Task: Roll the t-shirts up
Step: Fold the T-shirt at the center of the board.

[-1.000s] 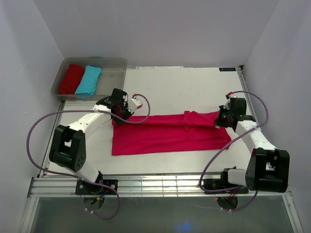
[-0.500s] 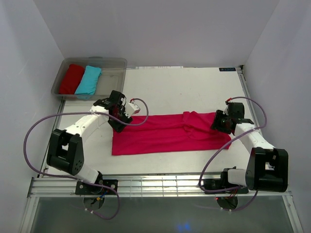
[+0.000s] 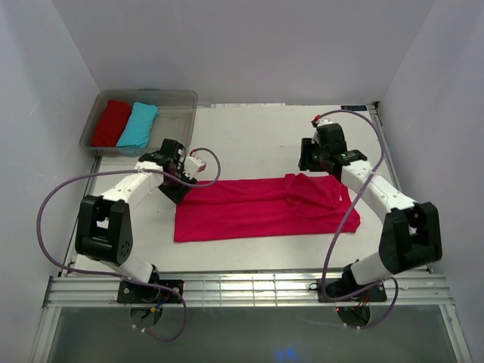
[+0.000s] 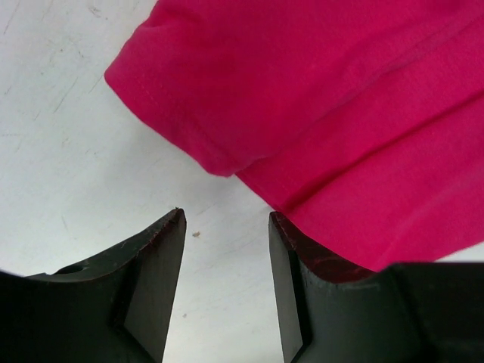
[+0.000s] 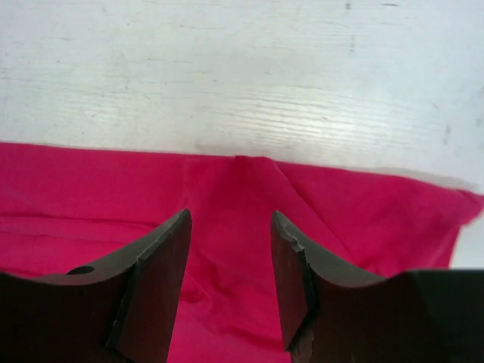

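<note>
I am hovering both jaws, released and empty, by the pink t-shirt (image 3: 265, 208). Rolling is likely calling next for gripping its 9 o'clock end.

place: robotics lab; evidence: white booth walls (image 3: 242, 53); railed table (image 3: 257, 140); cabled left arm (image 3: 128, 193), right arm (image 3: 378, 193)

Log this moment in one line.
pink t-shirt: folded strip, unrolled | left claw: open, empty, left end | right claw: open, empty, far edge, right of middle

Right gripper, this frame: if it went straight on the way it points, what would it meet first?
Most likely the magenta t-shirt: the cloth fills the gap between the right gripper's open jaws, near its edge by the bare table. Depth is unclear.
</note>
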